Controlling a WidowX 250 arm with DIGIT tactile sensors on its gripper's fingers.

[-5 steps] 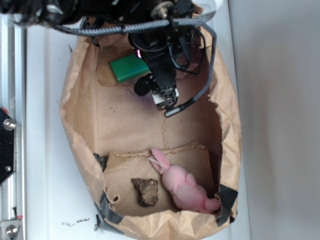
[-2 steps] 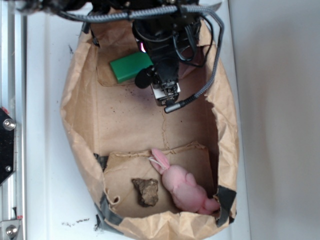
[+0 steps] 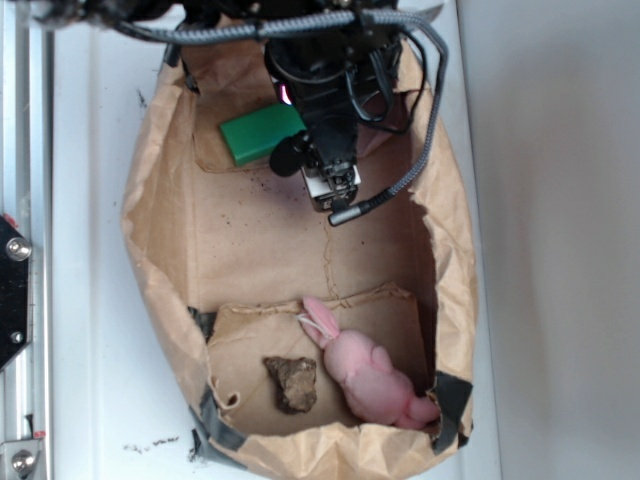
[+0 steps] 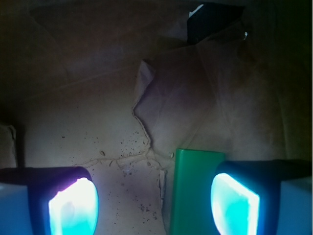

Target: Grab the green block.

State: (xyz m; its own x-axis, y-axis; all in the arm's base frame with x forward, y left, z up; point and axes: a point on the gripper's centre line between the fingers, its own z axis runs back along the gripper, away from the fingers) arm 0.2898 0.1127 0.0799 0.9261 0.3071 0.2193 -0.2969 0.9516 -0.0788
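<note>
The green block (image 3: 258, 132) is a smooth bright green brick lying flat on the floor of a brown paper bag (image 3: 160, 230), near the bag's top end in the exterior view. My gripper (image 3: 331, 188) hangs just right of it, and the arm covers the block's right end. In the wrist view the gripper (image 4: 154, 205) is open, with both glowing pads (image 4: 73, 208) wide apart. The green block (image 4: 193, 191) sits low in that view, against the inner side of the right finger, which overlaps its right edge. Bare bag floor fills the remainder of the gap.
A pink plush bunny (image 3: 368, 372) and a lumpy brown chunk (image 3: 291, 383) lie at the bag's near end. The bag's crumpled walls rise all round, patched with black tape (image 3: 452, 395). A braided cable (image 3: 425, 120) loops beside the arm. A metal rail (image 3: 18, 250) runs along the left.
The arm has shifted a little toward the top end of the bag, still beside the green block. The block, bunny and chunk have not moved.
</note>
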